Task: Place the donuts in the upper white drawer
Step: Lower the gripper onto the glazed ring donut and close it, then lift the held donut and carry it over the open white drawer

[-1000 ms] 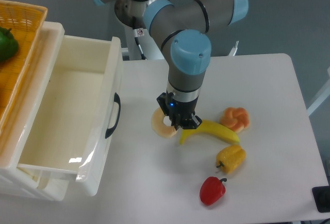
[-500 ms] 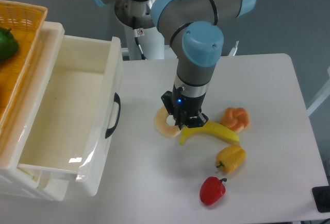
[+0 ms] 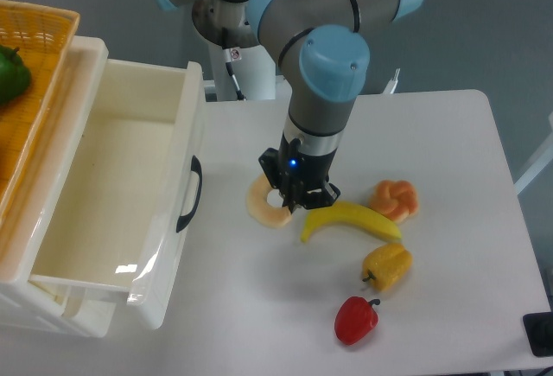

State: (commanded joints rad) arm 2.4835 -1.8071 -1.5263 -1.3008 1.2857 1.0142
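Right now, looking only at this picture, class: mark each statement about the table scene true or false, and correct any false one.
1. The upper white drawer is pulled open and has nothing inside. True.
2. The gripper is at the ring donut. True.
3. The twisted donut already lies in the drawer. False: it lies on the table, right of the banana.
4. The red pepper is in the wicker basket. False: it lies on the table, near the front edge.
5. The yellow pepper lies between the banana and the red pepper. True.
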